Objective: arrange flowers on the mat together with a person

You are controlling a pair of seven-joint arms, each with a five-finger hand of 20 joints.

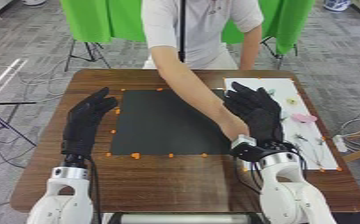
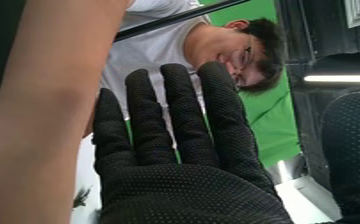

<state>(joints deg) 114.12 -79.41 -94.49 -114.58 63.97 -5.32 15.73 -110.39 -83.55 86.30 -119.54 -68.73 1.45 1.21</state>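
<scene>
Across the brown wooden surface (image 1: pixel 172 182), we log a black mat (image 1: pixel 150 125) mid-table, white sheet (image 1: pixel 283 86) along its right side. Person's arm (image 1: pixel 187 85) slants over the mat to our right wrist; contact, we cannot tell. Our right hand (image 1: pixel 263 117) is above the sheet's near-mat edge, wide, fingers straight up in the wrist view. Our left hand (image 1: pixel 85 120) is left of the mat, fingers relaxed, partly closed. Pink flower (image 1: pixel 303 118) on the sheet, nearer us than a small yellow flower (image 1: pixel 291 101).
</scene>
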